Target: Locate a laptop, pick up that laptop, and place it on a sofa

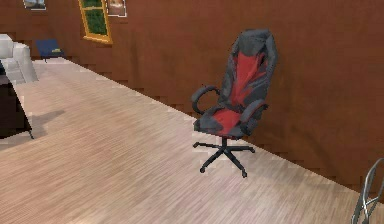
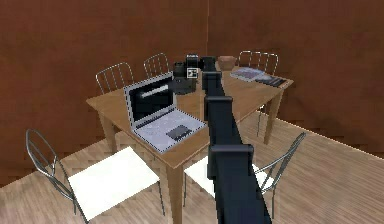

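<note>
Laptop: there it is, a silver laptop [image 2: 160, 115] on the table [image 2: 110, 106], lid up, left of centre in the arm side view and just left of the arm [image 2: 232, 150].
Jaws: at the arm's far end, upper centre of the frame, past the laptop's back edge and among small dark items [image 2: 185, 70]. Spread or pressed together, cannot tell, and whether they hold anything cannot be told either.
Step in hand: judged to be lining up for the pick. The laptop sits flat on the table, so it is not lifted yet.
Doing it well: the arm looks to reach beyond the laptop, so it would likely need to draw in and shift toward the frame's left before coming down. The thin base edge is probably the safest hold, as the raised lid could fold or tip the machine if taken there. A straight lift would clear the clutter.
Risk: a bowl [image 2: 227, 62] and a flat book [image 2: 258, 75] lie right of the arm, near enough to be swept.
Table: brown wood, ringed by wire chairs [image 2: 110, 180] with white seats.
Room: pale plank floor [image 1: 110, 150] and brown walls. A red-and-black office chair [image 1: 235, 100] stands centre right in the forward view, with a yellow-framed window [image 1: 95, 18] at the top left.
Sofa: a white padded seat [image 1: 14, 60] at the upper left edge, possibly the goal.
</note>
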Available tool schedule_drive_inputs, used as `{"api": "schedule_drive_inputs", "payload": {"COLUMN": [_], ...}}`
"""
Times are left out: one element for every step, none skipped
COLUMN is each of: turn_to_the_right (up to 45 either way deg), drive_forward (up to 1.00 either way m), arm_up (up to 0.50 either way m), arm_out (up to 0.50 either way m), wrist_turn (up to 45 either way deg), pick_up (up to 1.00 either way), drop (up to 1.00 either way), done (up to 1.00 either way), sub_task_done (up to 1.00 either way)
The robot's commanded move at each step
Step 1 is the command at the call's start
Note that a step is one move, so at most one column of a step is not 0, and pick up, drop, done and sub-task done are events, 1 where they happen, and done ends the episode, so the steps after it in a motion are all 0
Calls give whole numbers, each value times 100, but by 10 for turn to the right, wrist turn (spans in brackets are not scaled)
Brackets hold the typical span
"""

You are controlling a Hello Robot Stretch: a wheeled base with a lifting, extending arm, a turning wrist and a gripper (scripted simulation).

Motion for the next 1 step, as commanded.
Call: {"api": "schedule_drive_inputs", "payload": {"turn_to_the_right": [0], "drive_forward": [0], "arm_up": [-30], "arm_out": [0], "wrist_turn": [0], "pick_up": [0], "drop": [0], "done": [0], "sub_task_done": [0]}}
